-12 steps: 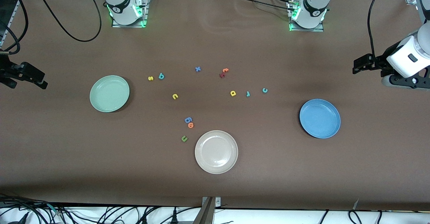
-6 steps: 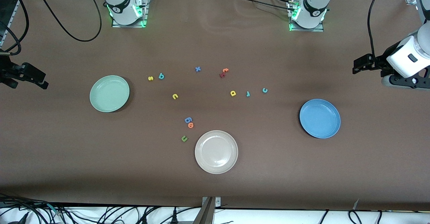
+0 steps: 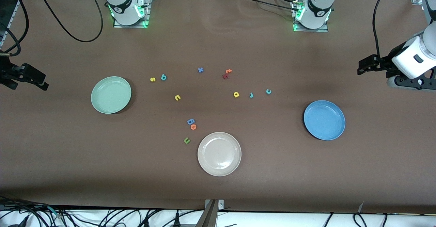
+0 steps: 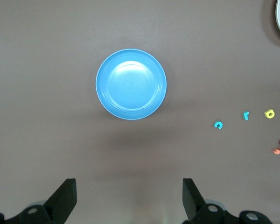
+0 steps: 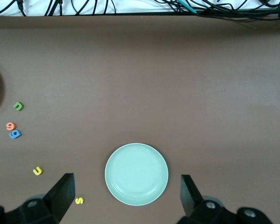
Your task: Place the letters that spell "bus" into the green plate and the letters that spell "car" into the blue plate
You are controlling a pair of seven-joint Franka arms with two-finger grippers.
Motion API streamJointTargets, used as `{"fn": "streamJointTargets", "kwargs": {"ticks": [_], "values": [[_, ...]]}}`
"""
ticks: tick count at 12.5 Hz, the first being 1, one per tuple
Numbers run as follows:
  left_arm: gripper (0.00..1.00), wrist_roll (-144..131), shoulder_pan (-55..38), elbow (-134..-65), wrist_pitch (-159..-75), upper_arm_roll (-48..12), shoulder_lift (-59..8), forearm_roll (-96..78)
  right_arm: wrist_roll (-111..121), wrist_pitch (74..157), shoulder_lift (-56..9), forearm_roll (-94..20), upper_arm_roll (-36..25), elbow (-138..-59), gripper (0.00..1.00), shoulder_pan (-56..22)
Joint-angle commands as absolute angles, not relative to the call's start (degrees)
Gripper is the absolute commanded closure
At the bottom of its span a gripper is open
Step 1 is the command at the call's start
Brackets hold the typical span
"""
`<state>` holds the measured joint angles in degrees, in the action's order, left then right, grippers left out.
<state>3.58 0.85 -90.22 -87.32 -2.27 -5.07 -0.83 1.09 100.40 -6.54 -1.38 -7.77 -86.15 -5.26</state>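
The green plate (image 3: 111, 95) lies toward the right arm's end, the blue plate (image 3: 324, 120) toward the left arm's end. Between them, the yellow "s" (image 3: 152, 79) and teal "b" (image 3: 164, 77) lie side by side, with the yellow "u" (image 3: 177, 97) nearer the camera. The yellow "a" (image 3: 236, 94), teal "r" (image 3: 251, 95) and teal "c" (image 3: 268, 91) form a row. My left gripper (image 4: 129, 186) hangs open and empty, high over the left arm's end. My right gripper (image 5: 126, 179) hangs open and empty, high over the right arm's end.
A cream plate (image 3: 219, 153) sits nearest the front camera, mid-table. Beside it lie a green "u" (image 3: 186, 140), an orange "o" (image 3: 193, 127) and a blue "g" (image 3: 190, 121). A blue "x" (image 3: 200, 70), an orange "t" (image 3: 228, 71) and a dark red letter (image 3: 225, 75) lie toward the bases.
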Motion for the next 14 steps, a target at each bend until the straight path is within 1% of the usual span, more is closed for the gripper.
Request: {"fn": "streamJointTargets", "kwargs": {"ticks": [1,14], "values": [[0.0,3.1,0.7,-90.5,-87.8,-2.2,-4.7,-1.8,0.8,100.3,-6.0,-1.8,-7.6,-86.7,0.0,-4.9],[0.0,3.1,0.7,-90.5,-87.7,-2.2,-4.8,-1.8,0.8,97.8,-5.7,-1.6,-7.6,-87.3,0.0,-4.9]]}}
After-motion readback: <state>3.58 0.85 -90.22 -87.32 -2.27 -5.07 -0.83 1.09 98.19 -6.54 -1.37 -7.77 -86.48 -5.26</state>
